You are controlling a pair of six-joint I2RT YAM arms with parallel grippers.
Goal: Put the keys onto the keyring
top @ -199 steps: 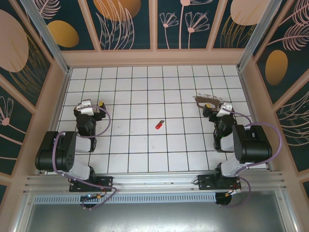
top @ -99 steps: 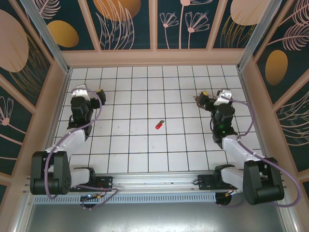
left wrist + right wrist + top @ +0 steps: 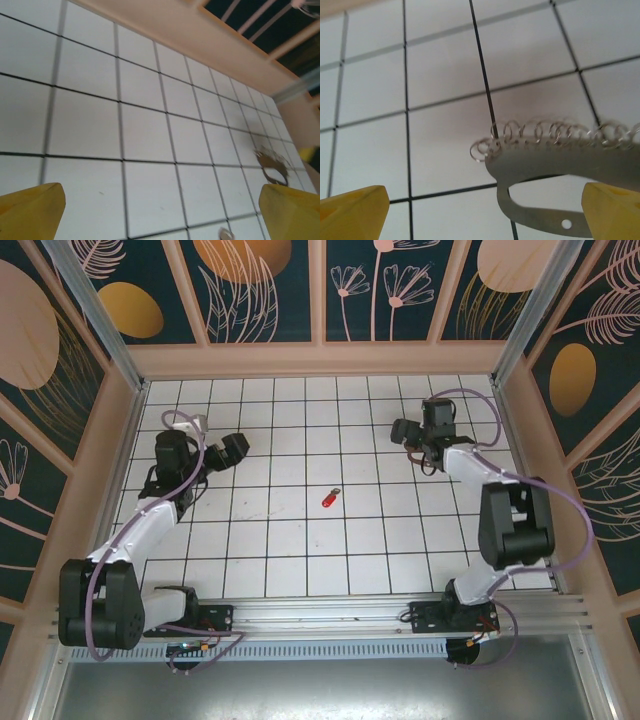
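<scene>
The red-headed key [image 3: 329,497] lies alone on the white tiled floor near the middle. The keyring [image 3: 555,160] is a flat tan-grey loop with a row of small wire rings along its upper edge. It lies on the tiles between my right gripper's yellow fingertips [image 3: 615,210], closer to the right one. My right gripper [image 3: 482,215] [image 3: 408,432] is open just over it and holds nothing. My left gripper [image 3: 232,448] [image 3: 160,212] is open and empty at the left, well apart from the key. From its wrist view the keyring [image 3: 272,167] lies far off to the right.
Wooden walls [image 3: 320,358] ring the tiled floor [image 3: 290,540] on the far side and both flanks. A small silvery piece [image 3: 226,233] shows at the bottom edge of the left wrist view; I cannot tell what it is.
Both arms have stretched out from their folded poses. The right gripper moved up and left onto the keyring; the left gripper swung up, then right. The red key has not moved.
</scene>
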